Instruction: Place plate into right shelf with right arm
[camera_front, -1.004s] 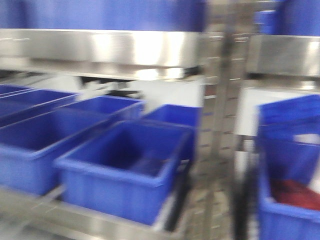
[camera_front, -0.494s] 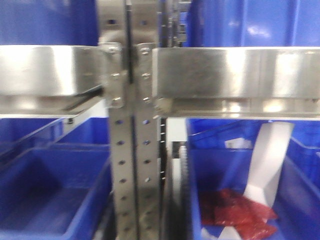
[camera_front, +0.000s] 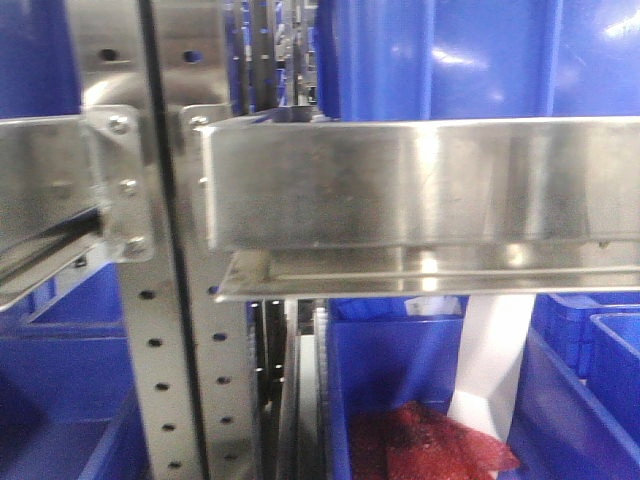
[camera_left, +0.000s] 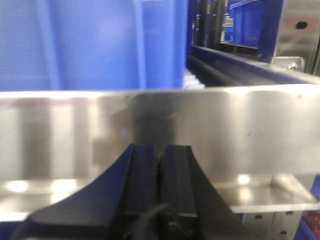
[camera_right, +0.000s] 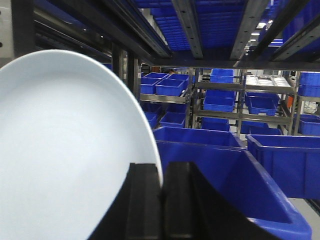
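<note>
My right gripper (camera_right: 161, 172) is shut on the rim of the plain white plate (camera_right: 65, 150), which fills the left of the right wrist view and stands nearly on edge over a blue bin (camera_right: 240, 175). In the front view a white strip stands below the right shelf's broad steel front rail (camera_front: 420, 185), in a blue bin (camera_front: 385, 370) with red bags (camera_front: 430, 445) in it. The right arm itself is hidden there. My left gripper (camera_left: 160, 150) is shut and empty, close in front of a steel rail (camera_left: 150, 115).
A hole-punched steel upright (camera_front: 175, 350) with bolted brackets (camera_front: 125, 180) stands left of the rail. Blue bins (camera_front: 480, 55) sit on the level above and more bins (camera_right: 220, 102) fill racks behind. Steel beams (camera_right: 190, 25) run overhead in the right wrist view.
The front view has swung right: the upright slid from the right to the left of frame and the right shelf's rail grew larger. The white strip shows under the rail, shifted left.
</note>
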